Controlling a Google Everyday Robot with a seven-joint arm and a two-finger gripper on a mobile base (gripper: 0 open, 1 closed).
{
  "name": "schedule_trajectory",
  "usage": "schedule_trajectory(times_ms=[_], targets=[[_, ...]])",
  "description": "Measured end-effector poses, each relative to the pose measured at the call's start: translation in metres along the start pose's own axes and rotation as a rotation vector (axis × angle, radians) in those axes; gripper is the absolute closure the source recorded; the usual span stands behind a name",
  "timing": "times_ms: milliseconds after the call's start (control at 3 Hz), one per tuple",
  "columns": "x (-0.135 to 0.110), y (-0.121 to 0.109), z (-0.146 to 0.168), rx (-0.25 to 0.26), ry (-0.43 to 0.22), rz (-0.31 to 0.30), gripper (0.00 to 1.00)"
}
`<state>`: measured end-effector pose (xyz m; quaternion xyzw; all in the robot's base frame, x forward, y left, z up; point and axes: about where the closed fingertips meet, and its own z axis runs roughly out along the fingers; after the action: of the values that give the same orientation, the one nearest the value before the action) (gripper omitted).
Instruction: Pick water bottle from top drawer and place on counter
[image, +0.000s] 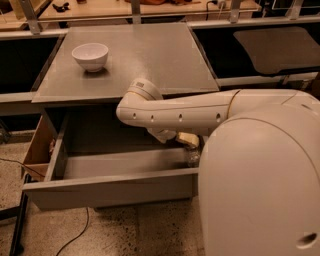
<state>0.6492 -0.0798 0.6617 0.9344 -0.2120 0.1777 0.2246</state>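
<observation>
The water bottle (193, 157) lies in the top drawer (115, 189), in its right front corner, close against the inside of the front panel. Only a small clear patch of it shows. My fingers (187, 141) are down in the drawer just above the bottle, at the right end. Most of them is hidden under my own arm, but they are open; I cannot tell whether they are touching the bottle. A pale yellowish part of them shows just over the clear plastic.

My arm (180, 116) reaches in from the right, lying across the drawer opening just under the front edge of the grey desk (150, 60). The elbow joint sits up near that edge. My big white body (260, 185) fills the lower right and covers the right end of the drawer front.

The drawer is pulled well out.

On the desk, a white bowl (90, 56) stands upright near the back left corner, well apart from my arm. A light wooden tabletop (100, 9) runs behind the desk. A dark cable (80, 235) trails across the speckled floor below the drawer.
</observation>
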Motion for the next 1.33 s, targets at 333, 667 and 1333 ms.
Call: schedule_trajectory(times_ms=[333,667,1333], targets=[[0.004,-0.002,0.01,0.009,-0.01,0.001,0.26],[0.006,-0.002,0.017,0.016,-0.017,0.003,0.24],[0.006,-0.006,0.024,0.024,-0.025,-0.003,0.34]])
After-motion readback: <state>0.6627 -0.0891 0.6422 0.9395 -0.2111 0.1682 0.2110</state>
